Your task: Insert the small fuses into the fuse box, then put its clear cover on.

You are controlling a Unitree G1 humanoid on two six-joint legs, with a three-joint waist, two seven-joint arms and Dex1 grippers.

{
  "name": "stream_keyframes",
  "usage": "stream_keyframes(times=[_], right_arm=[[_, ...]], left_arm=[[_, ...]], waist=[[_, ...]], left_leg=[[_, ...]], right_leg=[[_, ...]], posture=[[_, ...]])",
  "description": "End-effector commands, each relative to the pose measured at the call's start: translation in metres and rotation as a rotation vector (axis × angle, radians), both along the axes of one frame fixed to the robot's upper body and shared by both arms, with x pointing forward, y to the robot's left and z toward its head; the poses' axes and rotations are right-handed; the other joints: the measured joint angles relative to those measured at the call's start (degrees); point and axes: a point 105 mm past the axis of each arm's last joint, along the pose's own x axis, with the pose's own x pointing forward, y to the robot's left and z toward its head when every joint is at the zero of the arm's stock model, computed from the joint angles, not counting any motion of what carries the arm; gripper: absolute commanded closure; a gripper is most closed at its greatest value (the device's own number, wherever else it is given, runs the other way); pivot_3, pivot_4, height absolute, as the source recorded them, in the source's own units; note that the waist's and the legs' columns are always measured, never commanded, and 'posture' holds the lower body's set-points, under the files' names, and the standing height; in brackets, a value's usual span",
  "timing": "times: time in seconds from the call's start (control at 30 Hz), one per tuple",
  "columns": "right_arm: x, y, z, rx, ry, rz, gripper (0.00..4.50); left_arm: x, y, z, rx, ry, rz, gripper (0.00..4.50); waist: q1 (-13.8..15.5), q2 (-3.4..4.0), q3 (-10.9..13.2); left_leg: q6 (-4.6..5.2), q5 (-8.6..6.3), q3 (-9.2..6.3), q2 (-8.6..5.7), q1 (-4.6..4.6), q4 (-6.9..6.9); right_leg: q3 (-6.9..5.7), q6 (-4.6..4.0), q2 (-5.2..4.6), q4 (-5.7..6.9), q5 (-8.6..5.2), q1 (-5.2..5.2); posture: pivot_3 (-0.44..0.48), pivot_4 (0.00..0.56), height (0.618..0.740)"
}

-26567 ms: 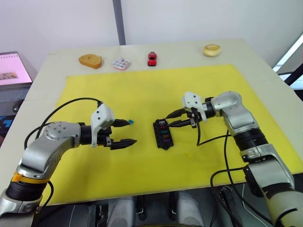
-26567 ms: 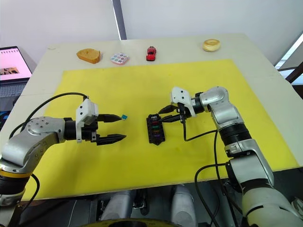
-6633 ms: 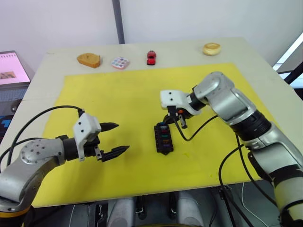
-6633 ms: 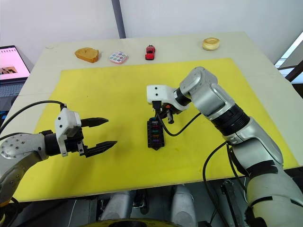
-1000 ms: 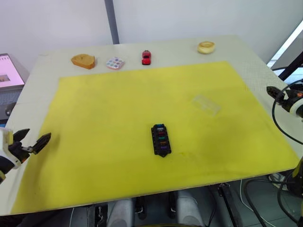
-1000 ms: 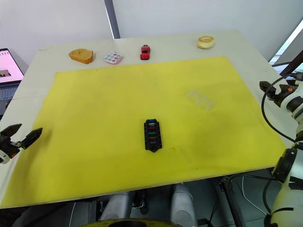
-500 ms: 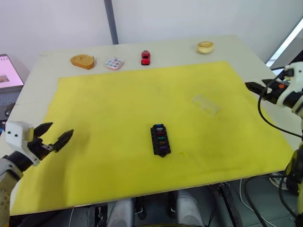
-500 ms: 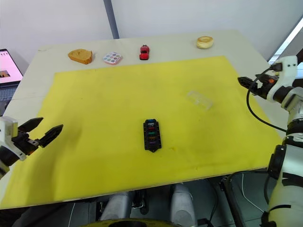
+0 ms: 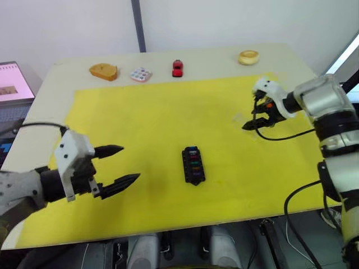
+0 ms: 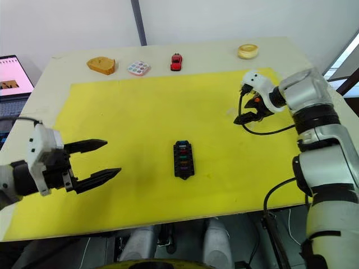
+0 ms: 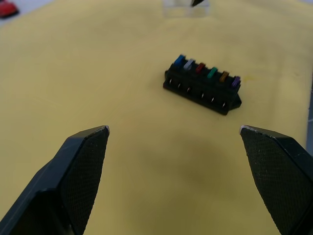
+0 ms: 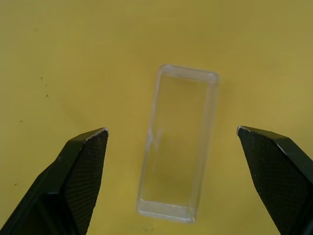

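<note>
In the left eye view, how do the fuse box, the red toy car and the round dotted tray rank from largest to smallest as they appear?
1. fuse box: clearly largest, though it also lies nearest the camera.
2. round dotted tray.
3. red toy car: it looks close to the tray in size, so this order is unsure.
</note>
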Motion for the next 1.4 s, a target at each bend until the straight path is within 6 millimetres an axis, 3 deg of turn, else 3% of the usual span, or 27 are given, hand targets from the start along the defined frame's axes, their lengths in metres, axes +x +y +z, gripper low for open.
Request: stream_keyframes(times=[0.03,0.27,0.77,0.87,1.0,1.27,1.4], right_arm=[[0.003,-0.002,0.012,-0.026,-0.016,0.021,0.06],[0.009,0.002,0.004,-0.024,0.016,-0.003,0.06],[0.017,0.021,-0.002,0.013,0.028,-0.020,0.06],[0.018,0.023,-0.005,0.001,0.026,-0.017,0.86],[0.016,0.025,-0.009,-0.023,0.044,0.007,2.72],[0.017,0.023,-0.009,-0.033,0.034,0.002,2.86],[0.017,0.019,-0.010,-0.036,0.032,-0.002,2.86]], left_arm=[[0.004,-0.011,0.009,0.024,-0.015,-0.086,0.00],[0.014,-0.030,0.020,0.045,-0.071,-0.177,0.00],[0.007,-0.038,0.001,-0.003,-0.042,-0.135,0.00],[0.007,-0.038,-0.002,-0.012,-0.041,-0.120,0.00],[0.005,-0.036,-0.004,-0.012,-0.036,-0.100,0.00],[0.000,-0.035,-0.013,-0.043,-0.026,-0.019,0.00],[0.003,-0.033,-0.020,-0.108,-0.092,0.191,0.00]], waist=[[0.11,0.00,0.00],[-0.66,0.00,0.00],[-1.49,0.01,0.00],[-1.55,0.01,0.00],[-1.57,0.01,0.00],[-1.62,0.01,0.00],[-1.54,0.01,0.00]], left_leg=[[0.01,0.01,0.01,-0.02,-0.04,0.00],[-0.06,0.07,0.05,0.02,0.03,-0.02],[-0.12,0.09,-0.01,0.04,0.26,-0.08],[-0.12,0.09,-0.02,0.04,0.27,-0.08],[-0.13,0.09,-0.01,0.05,0.30,-0.09],[-0.13,0.09,-0.01,0.05,0.37,-0.11],[-0.13,0.09,-0.02,0.04,0.43,-0.12]], right_leg=[[0.01,0.01,0.00,0.05,0.01,-0.01],[0.00,0.22,0.13,0.04,0.10,0.09],[0.01,0.24,0.18,0.03,0.05,0.29],[0.01,0.23,0.18,0.03,0.05,0.30],[0.02,0.22,0.18,0.04,0.04,0.30],[0.03,0.20,0.18,0.03,0.03,0.34],[0.05,0.19,0.16,0.02,0.03,0.40]], posture=[[0.000,0.150,0.740],[0.000,0.150,0.740],[0.000,0.150,0.740],[0.000,0.150,0.740],[0.000,0.150,0.740],[0.000,0.150,0.740],[0.000,0.150,0.740]])
